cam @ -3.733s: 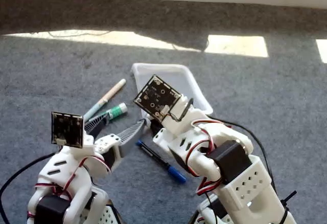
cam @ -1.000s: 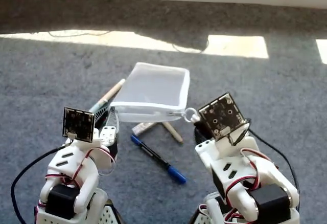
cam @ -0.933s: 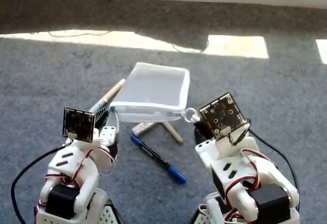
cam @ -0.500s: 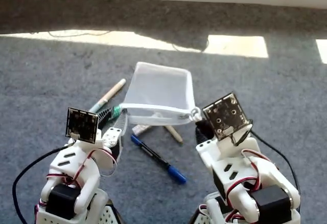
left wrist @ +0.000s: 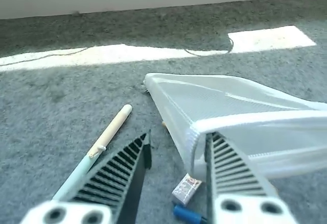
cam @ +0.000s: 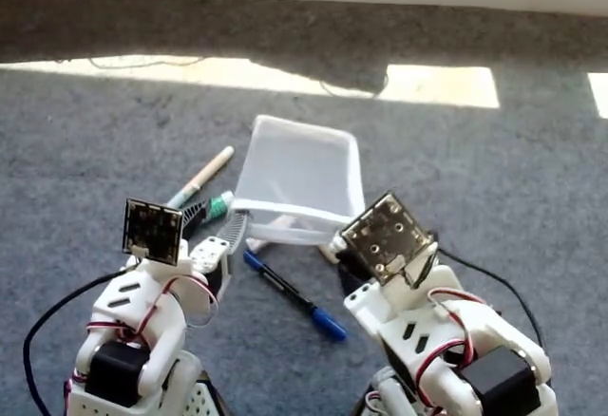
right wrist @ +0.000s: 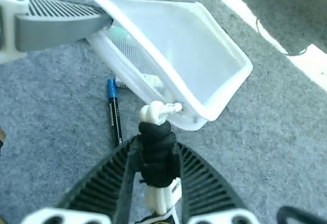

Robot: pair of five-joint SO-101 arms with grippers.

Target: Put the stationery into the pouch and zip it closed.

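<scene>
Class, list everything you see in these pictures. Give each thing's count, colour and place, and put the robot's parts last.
pouch: 1, see-through white, on the carpet between the arms
zip pull: 1, black, at the pouch's corner
blue pen: 1, black with blue cap, near the arms
cream pen: 1, cream and teal, left arm's side
marker: 1, green cap, beside the cream pen
eraser: 1, white, by the pouch's edge
carpet: 1, grey
left gripper: open, at the pouch's corner
right gripper: shut on the zip pull

High view above and behind both arms, looking down over the surface [cam: 513,179], left wrist view low and close behind left hand [left wrist: 177,138], right wrist view steeper behind right hand [right wrist: 156,143], all share pouch [cam: 302,164]
</scene>
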